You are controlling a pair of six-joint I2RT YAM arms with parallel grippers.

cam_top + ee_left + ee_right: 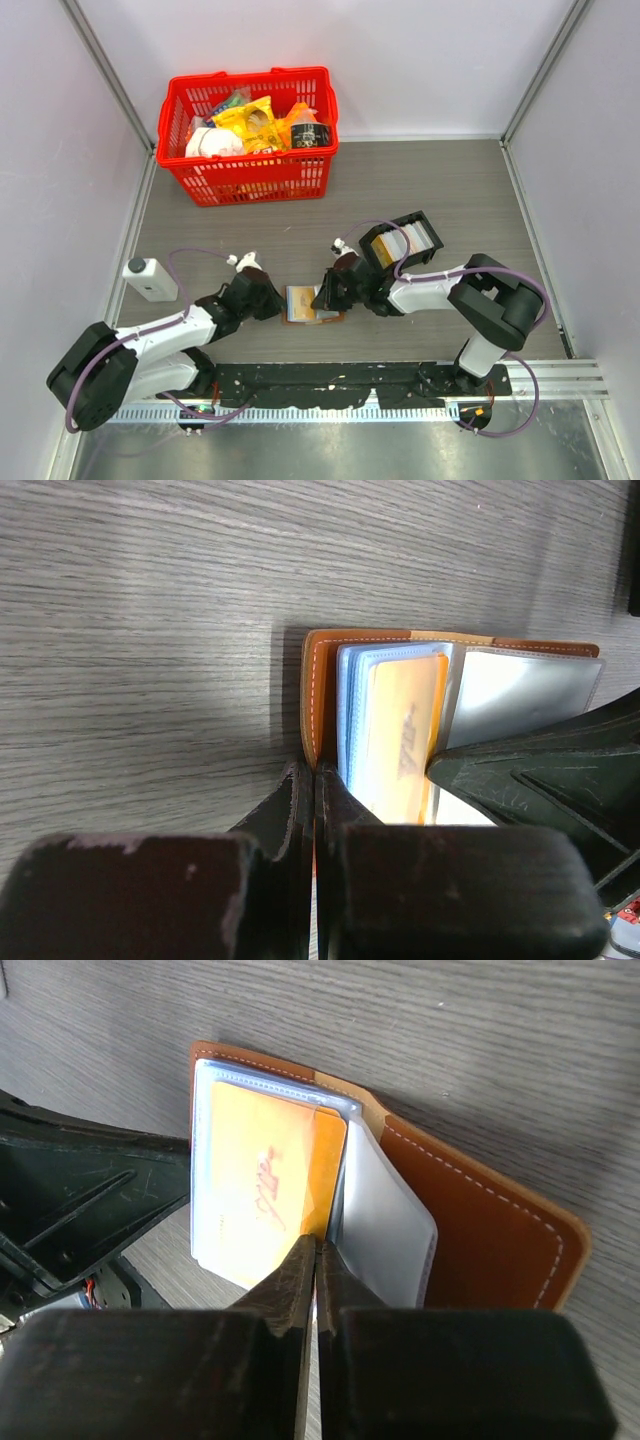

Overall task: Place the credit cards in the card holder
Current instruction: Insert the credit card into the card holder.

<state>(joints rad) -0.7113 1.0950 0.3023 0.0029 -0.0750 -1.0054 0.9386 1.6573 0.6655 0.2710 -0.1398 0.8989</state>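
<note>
Colours on the grey counter

The counter is grey with thin wood lines. The card holder is brown leather with white stitches along its edge, and its clear pockets look silvery and pale blue. The credit card inside is yellow-orange with red writing. Both hands, left hand and right hand, are black with little scratches. The basket is bright red, with yellow, white and orange packets in it. The box tray is black, with yellow and white cards showing. A small white bottle has a dark cap. The cables are purple.
</note>
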